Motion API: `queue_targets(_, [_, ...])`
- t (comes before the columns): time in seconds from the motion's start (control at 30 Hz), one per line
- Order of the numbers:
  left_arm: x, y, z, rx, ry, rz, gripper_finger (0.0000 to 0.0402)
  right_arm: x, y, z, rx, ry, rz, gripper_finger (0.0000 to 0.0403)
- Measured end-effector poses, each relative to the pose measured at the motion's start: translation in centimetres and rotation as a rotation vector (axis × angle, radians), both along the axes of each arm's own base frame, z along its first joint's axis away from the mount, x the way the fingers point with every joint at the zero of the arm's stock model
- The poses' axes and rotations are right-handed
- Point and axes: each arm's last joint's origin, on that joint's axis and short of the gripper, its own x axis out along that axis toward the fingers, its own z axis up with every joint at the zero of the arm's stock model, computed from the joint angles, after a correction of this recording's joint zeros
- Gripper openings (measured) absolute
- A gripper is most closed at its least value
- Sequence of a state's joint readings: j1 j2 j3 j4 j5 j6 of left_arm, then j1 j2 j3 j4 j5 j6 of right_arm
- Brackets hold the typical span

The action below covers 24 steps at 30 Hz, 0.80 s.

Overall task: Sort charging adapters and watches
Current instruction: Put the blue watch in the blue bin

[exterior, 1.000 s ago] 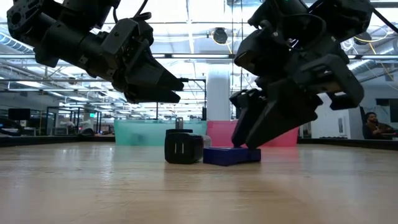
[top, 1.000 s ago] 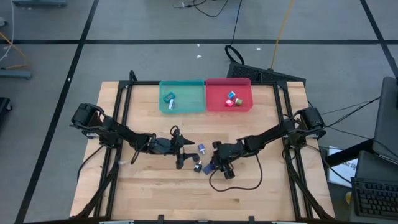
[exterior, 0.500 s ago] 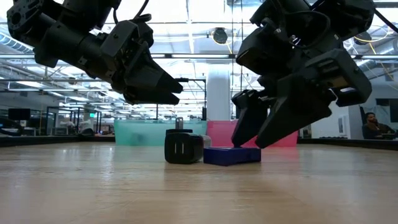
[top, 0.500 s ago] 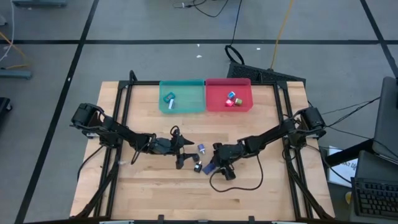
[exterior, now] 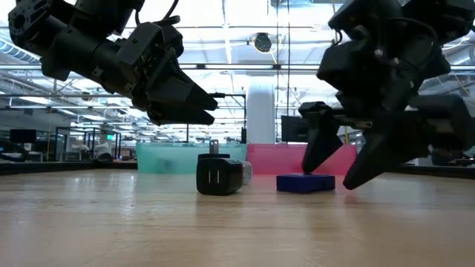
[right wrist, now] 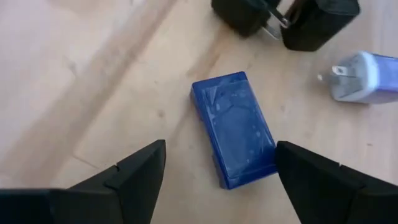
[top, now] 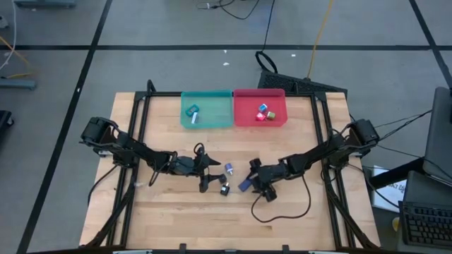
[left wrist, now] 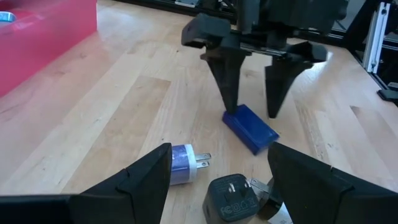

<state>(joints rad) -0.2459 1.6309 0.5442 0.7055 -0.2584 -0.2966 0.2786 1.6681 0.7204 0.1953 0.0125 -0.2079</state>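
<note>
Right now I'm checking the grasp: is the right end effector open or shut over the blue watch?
Open. The right end effector has its fingers spread, straddling the blue watch, which lies flat on the table.

Grey floor (top: pixel 56 77) with dark tape lines surrounds the wooden table (top: pixel 169 219). Cables (top: pixel 321 28) trail across it. Behind the table: big open hall, white column (exterior: pixel 261 111), bright ceiling lights (exterior: pixel 237 15), glazed partitions.

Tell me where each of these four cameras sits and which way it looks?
High view: overhead, straight down on table, both arms.
Low view: tabletop height, level toward the room; both grippers hang in.
Left wrist view: past left gripper at right gripper.
Right wrist view: down between own fingers.
Shared: all show the blue watch, black adapter.
</note>
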Motion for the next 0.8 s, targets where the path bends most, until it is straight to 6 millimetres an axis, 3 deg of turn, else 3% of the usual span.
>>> queue_targets(0.3, [0.0, 0.0, 0.0, -0.022, -0.001, 0.009, 0.0269, 0.6, -0.8, -0.1, -0.055, -0.053, 0.015, 0.0288])
queue_targets(0.63, [-0.1, -0.4, 0.0, -0.021, -0.001, -0.004, 0.0269, 1.0, 0.0, 0.7, -0.167, -0.167, 0.01, 0.0285])
queue_targets(0.8, [-0.1, -0.3, 0.0, -0.02, -0.001, -0.004, 0.0269, 1.4, -1.1, 0.5, -0.147, -0.161, -0.014, 0.0283])
